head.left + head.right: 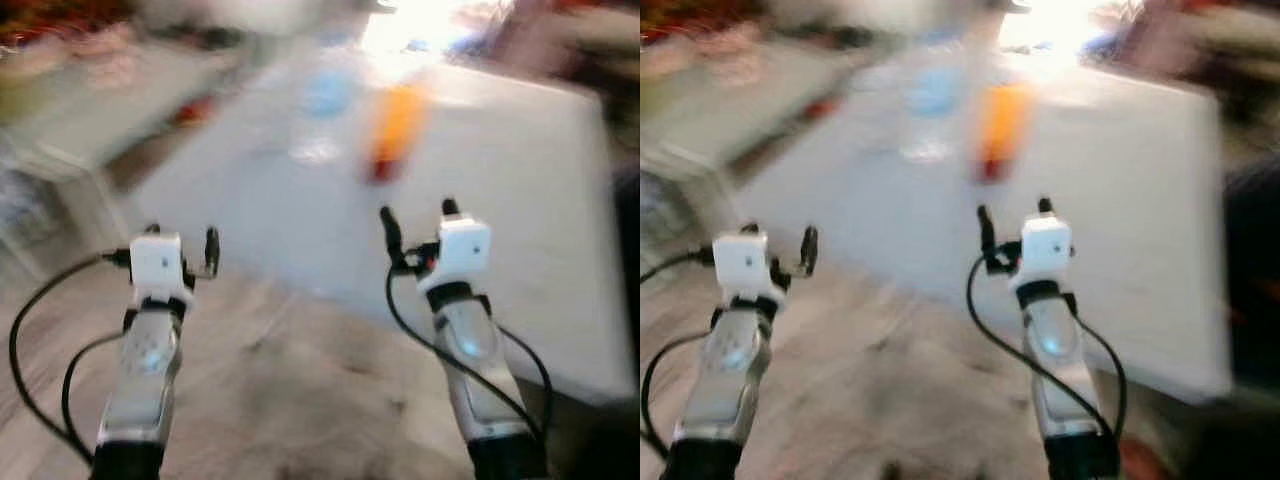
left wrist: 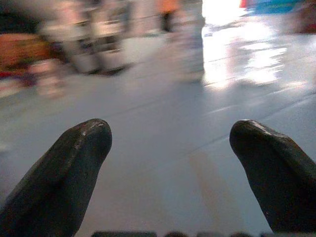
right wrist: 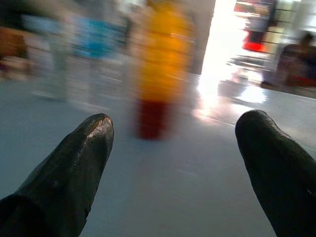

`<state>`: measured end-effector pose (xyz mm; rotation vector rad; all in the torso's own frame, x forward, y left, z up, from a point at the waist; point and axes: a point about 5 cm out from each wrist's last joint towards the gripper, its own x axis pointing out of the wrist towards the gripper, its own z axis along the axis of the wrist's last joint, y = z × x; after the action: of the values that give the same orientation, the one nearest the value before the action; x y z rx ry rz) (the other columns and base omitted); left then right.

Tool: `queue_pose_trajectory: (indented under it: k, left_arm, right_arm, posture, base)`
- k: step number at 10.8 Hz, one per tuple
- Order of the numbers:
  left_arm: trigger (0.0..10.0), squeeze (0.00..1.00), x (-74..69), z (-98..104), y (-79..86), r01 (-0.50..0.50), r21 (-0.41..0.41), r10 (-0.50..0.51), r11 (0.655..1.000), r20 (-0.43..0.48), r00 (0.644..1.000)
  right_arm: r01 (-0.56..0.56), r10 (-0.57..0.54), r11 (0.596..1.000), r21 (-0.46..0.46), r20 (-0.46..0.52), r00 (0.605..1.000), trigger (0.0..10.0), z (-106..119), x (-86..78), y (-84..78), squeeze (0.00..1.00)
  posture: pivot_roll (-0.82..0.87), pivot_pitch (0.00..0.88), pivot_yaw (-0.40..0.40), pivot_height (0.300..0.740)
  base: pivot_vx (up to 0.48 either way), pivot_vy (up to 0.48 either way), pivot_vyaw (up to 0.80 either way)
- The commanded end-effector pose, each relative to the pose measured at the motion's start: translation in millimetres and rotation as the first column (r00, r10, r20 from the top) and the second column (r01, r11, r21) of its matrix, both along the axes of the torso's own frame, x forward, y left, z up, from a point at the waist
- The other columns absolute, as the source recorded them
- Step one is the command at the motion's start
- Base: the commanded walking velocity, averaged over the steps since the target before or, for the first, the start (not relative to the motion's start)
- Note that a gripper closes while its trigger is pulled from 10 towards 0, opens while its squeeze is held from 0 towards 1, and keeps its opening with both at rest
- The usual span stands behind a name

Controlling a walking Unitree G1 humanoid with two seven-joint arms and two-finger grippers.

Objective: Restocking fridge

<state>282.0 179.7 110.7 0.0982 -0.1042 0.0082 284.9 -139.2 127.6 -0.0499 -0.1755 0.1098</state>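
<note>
Blurred by motion, the head views looked down on a wide white table [image 1: 520,200] set on a pale marble-look floor [image 1: 300,400], with bright glare washing out its far edge. At the far left, a second whitish surface [image 1: 90,110] carried reddish and pink clutter too smeared to identify.

Low on the left, the left gripper [image 1: 180,240] was held out in front of the table's near edge, over the floor. In the left wrist view its two black fingers [image 2: 64,177] stood wide apart with nothing between them, facing the grey-white tabletop and indistinct shapes beyond.

Further along, on the table, stood a clear bottle with a blue label [image 1: 322,110], well ahead of both grippers. Just beside it, on its right, was an orange bottle with a dark red base [image 1: 395,130], apparently upright, though the blur left this uncertain.

The right gripper [image 1: 418,222] reached over the near part of the table, short of the bottles and apart from them. The orange bottle lay ahead of it, slightly to its left. Its fingers [image 3: 74,173] were likewise spread wide and empty; in the right wrist view the orange bottle stood between them in the distance, the blue-labelled one beside it.
</note>
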Motion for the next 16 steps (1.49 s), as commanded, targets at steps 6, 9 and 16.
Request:
queue_pose_trajectory:
  k: [6,9,16]
  left_arm:
    - [10.0,0.00,-0.6,-3.0,-7.5,0.016,-0.024,-0.016,1.000,-0.010,1.000]
    - [10.0,0.00,1.8,-0.8,-10.4,0.033,-0.022,-0.033,0.999,-0.004,0.999]
    - [10.0,0.00,3.5,0.8,-17.6,0.057,-0.011,-0.057,0.998,0.002,0.998]
  right_arm:
    - [0.037,-0.037,0.999,-0.015,-0.041,0.998,10.0,-9.4,-4.5,-11.3,0.00]
    - [0.038,-0.038,0.999,-0.019,-0.039,0.999,10.0,-9.7,-3.9,-10.5,0.00]
    - [0.050,-0.050,0.998,-0.033,-0.019,0.999,10.0,-5.4,3.6,-14.5,0.00]
  posture:
    - [0.10,0.060,-0.047,0.740]
    - [0.10,0.060,-0.045,0.740]
    - [0.11,0.058,-0.046,0.740]
  base:
    - [0.061,0.087,0.00]
    - [0.000,0.449,0.00]
    - [0.000,0.174,0.00]
